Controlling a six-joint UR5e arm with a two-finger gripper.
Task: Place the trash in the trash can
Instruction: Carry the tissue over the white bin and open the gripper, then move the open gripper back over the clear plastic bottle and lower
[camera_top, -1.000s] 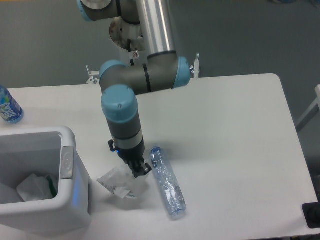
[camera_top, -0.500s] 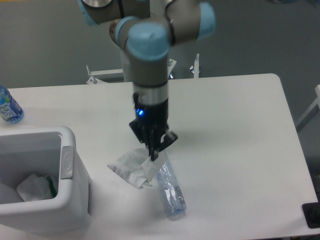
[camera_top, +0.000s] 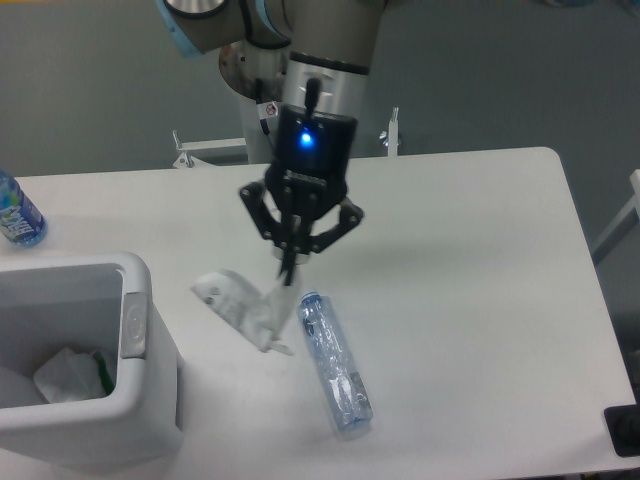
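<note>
One fixed camera faces me from across the bench (camera_top: 470, 260), set high and looking steeply down, at middling range, my arm entering from the top.

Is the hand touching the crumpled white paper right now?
Touching. The fixed camera shows the hand pinched shut on an upper corner of the paper wad, which hangs from it, lifted beside the plastic bottle.

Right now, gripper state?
Gripper: closed on the crumpled paper wad, lifted off the table.
</note>
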